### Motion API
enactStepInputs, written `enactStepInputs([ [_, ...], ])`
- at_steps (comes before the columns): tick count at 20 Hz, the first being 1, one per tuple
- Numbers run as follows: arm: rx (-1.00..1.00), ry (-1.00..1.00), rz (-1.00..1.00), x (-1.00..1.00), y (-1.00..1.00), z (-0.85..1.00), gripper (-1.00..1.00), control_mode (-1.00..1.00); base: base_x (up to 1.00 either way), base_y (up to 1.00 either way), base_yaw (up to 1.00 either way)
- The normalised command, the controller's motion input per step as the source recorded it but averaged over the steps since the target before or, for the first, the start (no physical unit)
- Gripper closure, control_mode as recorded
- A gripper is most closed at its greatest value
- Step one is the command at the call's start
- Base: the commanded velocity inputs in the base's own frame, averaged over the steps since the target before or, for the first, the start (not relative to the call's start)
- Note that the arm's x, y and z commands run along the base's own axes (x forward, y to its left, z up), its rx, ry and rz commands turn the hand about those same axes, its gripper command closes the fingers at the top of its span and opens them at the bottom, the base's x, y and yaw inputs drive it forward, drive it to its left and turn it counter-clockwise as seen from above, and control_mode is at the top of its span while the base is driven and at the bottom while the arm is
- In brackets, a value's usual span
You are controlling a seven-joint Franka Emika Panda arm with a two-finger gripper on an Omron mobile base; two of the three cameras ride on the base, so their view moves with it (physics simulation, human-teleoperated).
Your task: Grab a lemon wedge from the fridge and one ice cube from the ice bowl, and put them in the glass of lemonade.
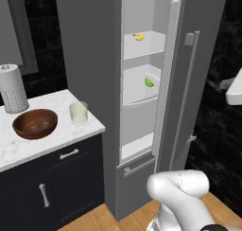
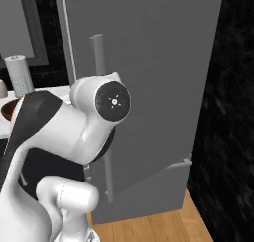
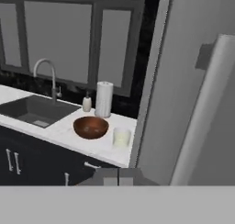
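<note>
On the fridge's [image 1: 85, 59] top shelf lies the lemon wedge [image 1: 149, 82], reachable because the door stands ajar. Near the countertop's [image 1: 28, 149] fridge-side edge, the glass [image 1: 78, 112] waits beside the ice bowl [image 1: 35, 123]. Empty, the tool [image 3: 118, 177] is closed, nothing gripped.

The walls [image 1: 47, 17] were black tile. The floor [image 1: 108, 218] was light wood. Dark cabinets [image 1: 71, 182] carried a white marble countertop [image 1: 19, 147]. A grey-framed window [image 3: 69, 39] stood above the sink [image 3: 34, 109].
</note>
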Motion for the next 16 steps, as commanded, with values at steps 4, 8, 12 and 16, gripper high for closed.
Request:
enactStepInputs([
  [4, -0.33, -0.2, 0.0, -0.81, 0.72, 0.92, 1.0, -1.0, 0.0, 0.0, 0.0],
  [8, -0.57, -0.03, 0.0, -0.14, 1.0, 0.45, 1.0, -1.0, 0.0, 0.0, 0.0],
  [12, -0.61, 0.05, -0.08, 0.0, 1.0, 0.05, 1.0, -1.0, 0.0, 0.0, 0.0],
  [16, -0.56, 0.1, -0.21, 0.46, 1.0, -0.23, 1.0, -1.0, 0.0, 0.0, 0.0],
])
